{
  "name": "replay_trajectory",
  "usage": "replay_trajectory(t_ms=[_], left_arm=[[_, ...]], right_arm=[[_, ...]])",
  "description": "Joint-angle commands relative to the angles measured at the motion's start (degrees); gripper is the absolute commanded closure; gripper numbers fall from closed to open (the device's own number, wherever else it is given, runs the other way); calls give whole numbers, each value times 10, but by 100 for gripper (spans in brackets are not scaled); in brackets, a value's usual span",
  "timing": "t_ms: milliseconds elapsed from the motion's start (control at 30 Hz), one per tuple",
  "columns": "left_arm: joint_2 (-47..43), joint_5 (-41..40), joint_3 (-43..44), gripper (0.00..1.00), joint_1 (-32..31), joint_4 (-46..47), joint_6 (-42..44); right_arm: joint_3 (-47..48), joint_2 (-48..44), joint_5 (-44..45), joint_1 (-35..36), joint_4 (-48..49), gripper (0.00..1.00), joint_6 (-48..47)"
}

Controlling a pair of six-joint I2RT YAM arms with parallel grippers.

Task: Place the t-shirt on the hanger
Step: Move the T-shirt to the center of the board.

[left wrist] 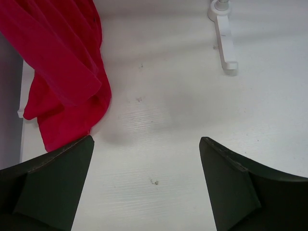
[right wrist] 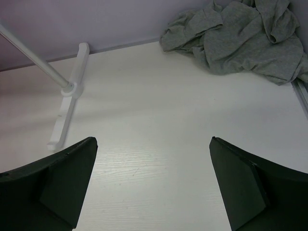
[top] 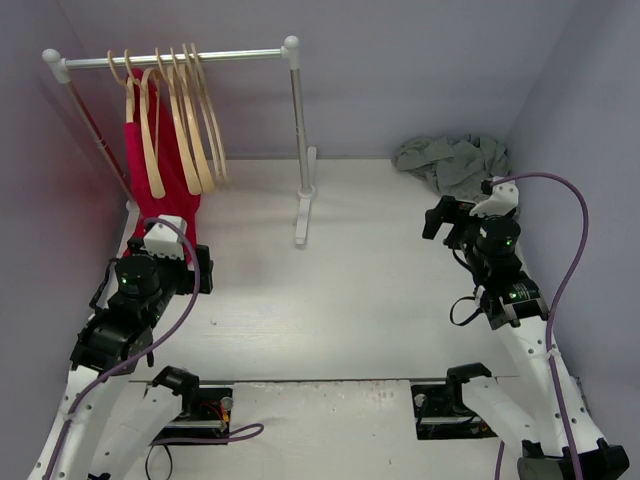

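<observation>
Top external view: the t-shirt (top: 452, 165) lies crumpled in the far right corner of the tabletop (top: 340, 300), well apart from the rack (top: 298, 140) at far left.
Rail: the hanger (top: 205, 130) hangs among several alike, free to be lifted off.
Rail's left end: a red garment (top: 160, 195) drapes down to the tabletop.
Right arm: right hand (right wrist: 153, 142) released and empty, aimed at the shirt heap, likely to fetch it.
Left arm: left hand (left wrist: 147, 142) released and empty, beside the red cloth, near the hangers.
Stage: nothing grasped yet.
</observation>
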Motion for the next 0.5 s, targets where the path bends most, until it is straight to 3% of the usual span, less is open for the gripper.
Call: replay_trajectory(t_ms=[0,233,400,467], left_arm=[[28,5,24,13,-3,40,-19],[57,38,35,13,-3,35,-48],[75,77,44,13,-3,29,-86],[84,92,45,13,-3,28,-105]], right_arm=[[17,8,30,3,43,0,-5],[16,66,102,2,44,0,-9],[74,192,133,-13,55,0,-6],[113,289,132,-30,63,0,12]])
